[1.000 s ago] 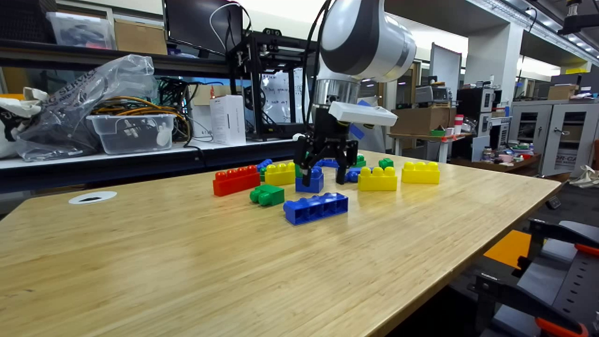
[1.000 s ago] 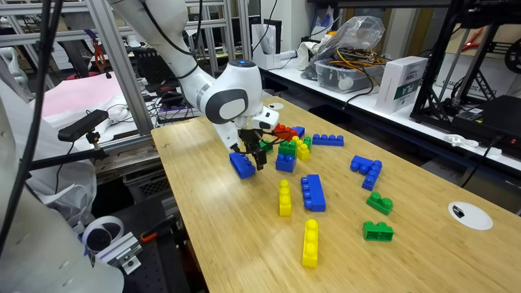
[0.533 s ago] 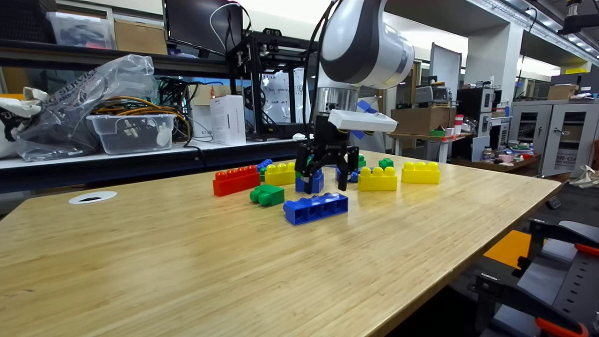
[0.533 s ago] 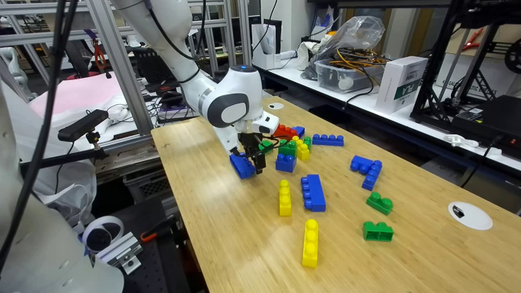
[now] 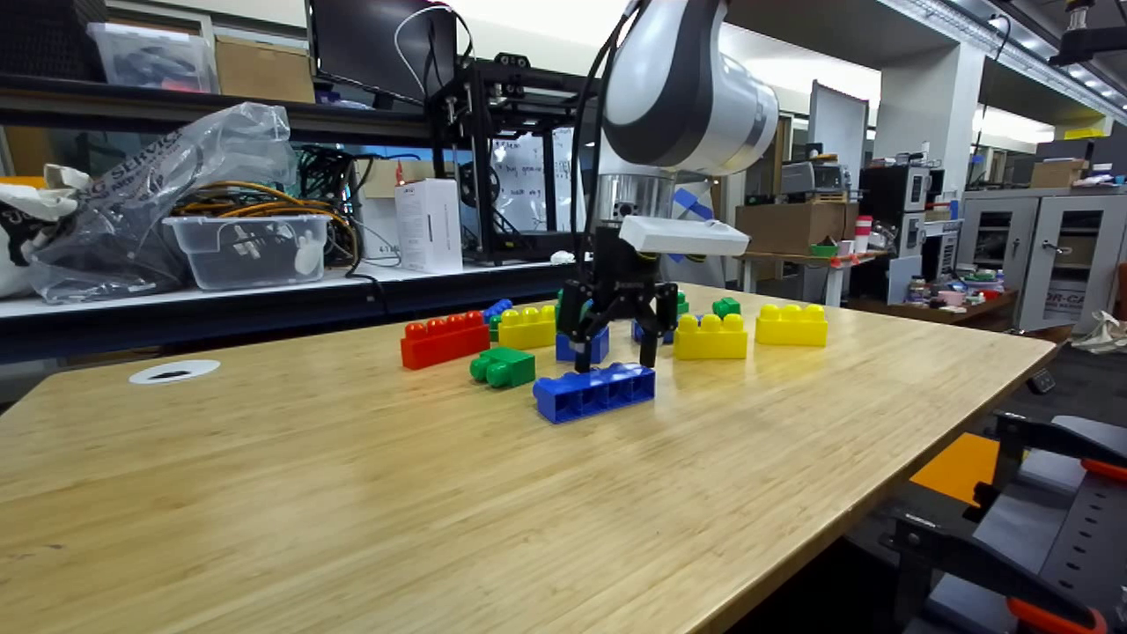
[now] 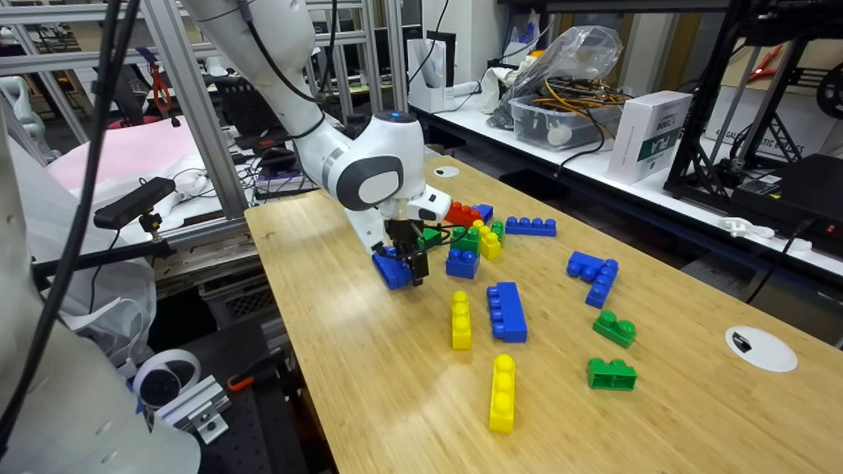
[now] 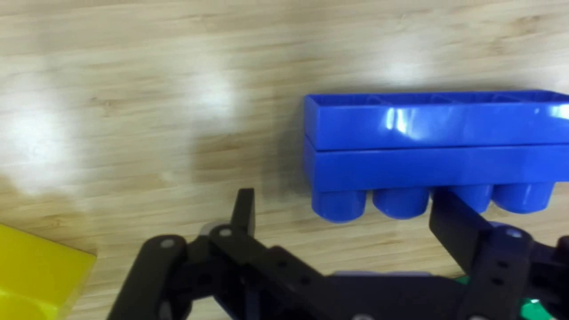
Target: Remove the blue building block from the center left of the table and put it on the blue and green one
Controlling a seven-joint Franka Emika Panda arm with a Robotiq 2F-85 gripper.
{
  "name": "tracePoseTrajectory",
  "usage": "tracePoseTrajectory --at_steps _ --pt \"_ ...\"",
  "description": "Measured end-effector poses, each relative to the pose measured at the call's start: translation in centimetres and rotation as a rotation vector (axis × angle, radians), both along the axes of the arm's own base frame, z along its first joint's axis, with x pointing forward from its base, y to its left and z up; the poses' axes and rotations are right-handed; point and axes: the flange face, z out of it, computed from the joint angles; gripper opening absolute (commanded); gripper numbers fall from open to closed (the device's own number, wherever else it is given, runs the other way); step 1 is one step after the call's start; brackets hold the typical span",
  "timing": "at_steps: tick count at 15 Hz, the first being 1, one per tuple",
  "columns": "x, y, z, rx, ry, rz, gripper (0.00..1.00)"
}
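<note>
wrist view crops long blue brick [image 7: 435, 129] — spread tool [image 7: 344, 200] partly hides it

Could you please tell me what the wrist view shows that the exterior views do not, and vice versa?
Only the wrist view shows a clear lengthwise seam in the blue brick by the tool, and a finger overlapping one stud.

Only the exterior views show the arm, red brick and white carton.

Both show the tool's fingers apart, that brick, a yellow brick and the table.

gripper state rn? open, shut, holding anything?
Gripper: open, holding nothing, close to the long blue brick.
</note>
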Motion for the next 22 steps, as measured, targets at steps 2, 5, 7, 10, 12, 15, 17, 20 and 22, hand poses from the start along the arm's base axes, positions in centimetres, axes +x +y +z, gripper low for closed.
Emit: tracePoseTrajectory --at_steps 2,5,7,10,12,15,17,20,22 --pt "-0.03 0.00 -0.08 0.000 0.003 0.000 1.00" --pt "-0.08 -0.01 -0.15 -0.001 0.007 0.000 1.00" --pt "-0.11 -0.02 -0.22 -0.003 0.010 0.002 1.00" --pt "-0.14 0.01 -0.24 -0.010 0.011 0.002 1.00" --pt "-0.16 0.06 -0.25 -0.013 0.013 0.001 1.00" --pt "-0.17 0.14 -0.25 -0.018 0.015 -0.003 1.00" --pt "-0.15 0.13 -0.25 -0.022 0.017 -0.003 1.00" --pt "-0.14 0.09 -0.26 -0.025 0.024 -0.007 1.00" --pt "-0.13 0.08 -0.27 -0.026 0.027 -0.009 0.74"
